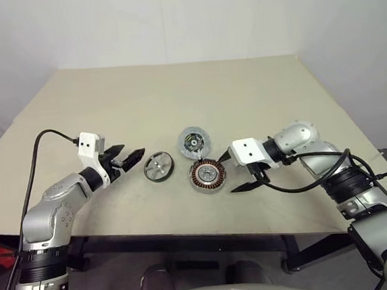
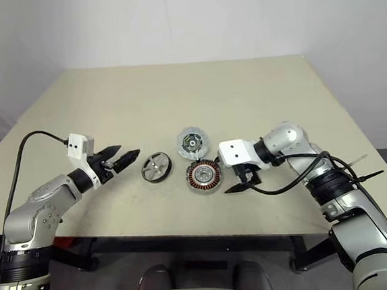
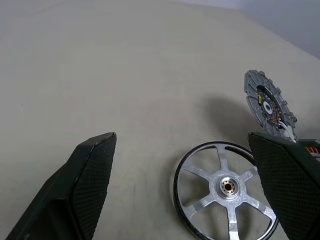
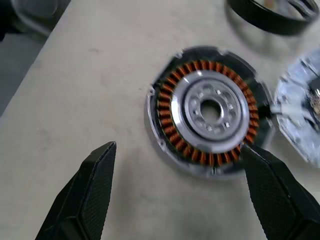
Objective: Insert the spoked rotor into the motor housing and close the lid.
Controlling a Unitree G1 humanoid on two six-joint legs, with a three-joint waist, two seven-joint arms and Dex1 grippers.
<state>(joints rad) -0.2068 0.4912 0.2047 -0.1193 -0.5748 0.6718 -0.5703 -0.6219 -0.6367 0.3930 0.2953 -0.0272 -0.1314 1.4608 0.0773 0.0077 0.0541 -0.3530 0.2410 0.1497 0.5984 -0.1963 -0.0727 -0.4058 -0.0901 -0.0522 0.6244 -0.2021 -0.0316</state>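
The motor housing (image 1: 206, 176), a ring of copper coils with an open centre, lies flat near the table's front edge. Just behind it sits the silvery lid with its dark hub. To their left lies the spoked rotor, a grey disc with cutouts and a dark rim. My right gripper (image 1: 233, 173) is open right beside the motor housing, pointing left and down at it, its fingers apart from it. In the right wrist view the motor housing lies just beyond the fingertips. My left gripper (image 1: 130, 155) is open and empty, a little left of the spoked rotor.
The beige table (image 1: 176, 99) stretches back to a white wall. All three parts lie close together near the front edge. A black cable (image 1: 44, 141) loops up from my left wrist, and another hangs under my right forearm.
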